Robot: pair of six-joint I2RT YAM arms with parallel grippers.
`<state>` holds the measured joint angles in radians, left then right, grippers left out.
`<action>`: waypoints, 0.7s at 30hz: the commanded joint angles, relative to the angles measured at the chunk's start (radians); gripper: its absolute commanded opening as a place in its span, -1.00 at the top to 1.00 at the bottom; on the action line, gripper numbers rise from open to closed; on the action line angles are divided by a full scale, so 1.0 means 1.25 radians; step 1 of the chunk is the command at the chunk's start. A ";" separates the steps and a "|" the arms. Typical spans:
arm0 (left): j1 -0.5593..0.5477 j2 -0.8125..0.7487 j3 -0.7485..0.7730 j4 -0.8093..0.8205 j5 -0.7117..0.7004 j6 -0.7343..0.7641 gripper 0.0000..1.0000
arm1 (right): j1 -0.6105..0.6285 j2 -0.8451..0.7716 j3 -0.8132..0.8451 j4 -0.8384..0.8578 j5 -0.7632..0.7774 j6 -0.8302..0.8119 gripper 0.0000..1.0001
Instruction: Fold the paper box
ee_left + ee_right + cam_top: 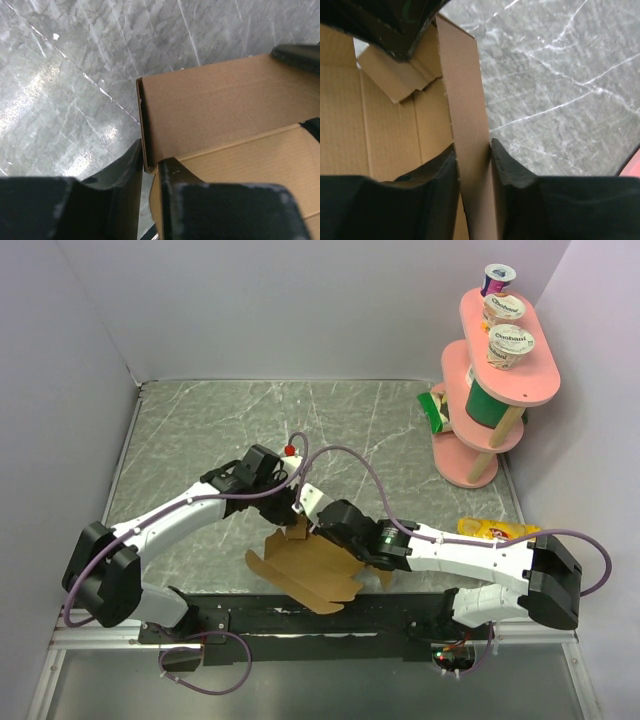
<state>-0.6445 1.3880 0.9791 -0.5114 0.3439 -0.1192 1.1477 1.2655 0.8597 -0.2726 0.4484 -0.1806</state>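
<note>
The paper box [312, 568] is plain brown cardboard, partly folded, near the table's front edge between the two arms. My left gripper [292, 478] is at its far edge. In the left wrist view its jaws close on a raised wall of the box [220, 105] at the corner. My right gripper [322, 515] comes in from the right. In the right wrist view its fingers [510, 170] are closing on an upright flap of the box [462, 95] between them. The box's inner floor and a small tab [395, 75] lie to the left of that flap.
A pink three-tier stand [490, 390] with yogurt cups [510, 345] is at the back right. A green packet [432, 408] lies at its foot. A yellow packet [495, 530] lies by the right arm. Grey walls enclose the marbled table [200, 440].
</note>
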 commanded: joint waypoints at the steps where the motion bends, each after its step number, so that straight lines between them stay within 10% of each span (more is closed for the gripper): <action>1: 0.001 0.009 0.039 0.007 0.021 -0.008 0.50 | 0.002 -0.006 -0.023 0.066 0.024 0.005 0.47; 8: 0.003 0.023 0.029 0.034 0.002 -0.033 0.02 | 0.001 0.012 -0.054 0.087 0.022 0.028 0.66; 21: 0.047 0.000 -0.058 0.080 0.001 -0.033 0.08 | -0.023 -0.023 -0.110 0.144 -0.035 0.065 0.68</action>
<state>-0.5995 1.4036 0.9257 -0.4473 0.3359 -0.1555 1.1343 1.2781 0.7414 -0.1654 0.4301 -0.1276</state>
